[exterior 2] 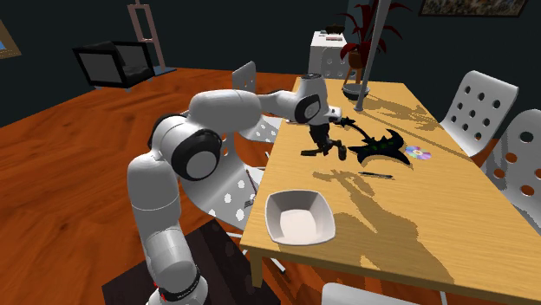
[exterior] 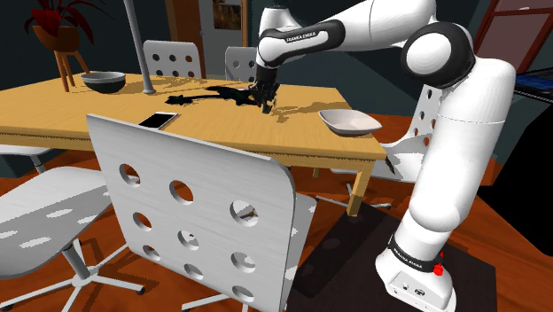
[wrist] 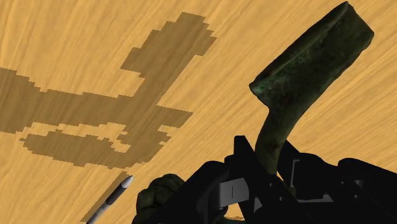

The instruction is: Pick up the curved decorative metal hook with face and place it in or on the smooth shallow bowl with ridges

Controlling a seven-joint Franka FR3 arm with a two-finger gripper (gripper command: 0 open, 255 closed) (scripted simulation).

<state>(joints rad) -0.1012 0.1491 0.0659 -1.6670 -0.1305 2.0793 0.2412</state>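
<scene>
Your gripper (wrist: 270, 173) is pinched on the hook (wrist: 305, 63). In the wrist view the dark, green-tinged stem runs down between the two black fingers, and both look to be against it. The hook's broad curved end stands out past the fingertips, over the wooden table (exterior 2: 390, 225). You cannot tell from here whether its lower end is clear of the wood.

Treat it as stiff, fairly heavy metal. It will not give under the pads, and with its rough but hard skin it may pivot in a narrow grip. You hold it on the slim stem, so the wide end will likely act as a lever and try to swing down. Move slowly and keep the wrist level.

A small pen (wrist: 114, 194) lies on the table close under the hand. The white shallow bowl (exterior 2: 299, 227) sits empty at the table's near edge in the second exterior view, well apart from the gripper
</scene>
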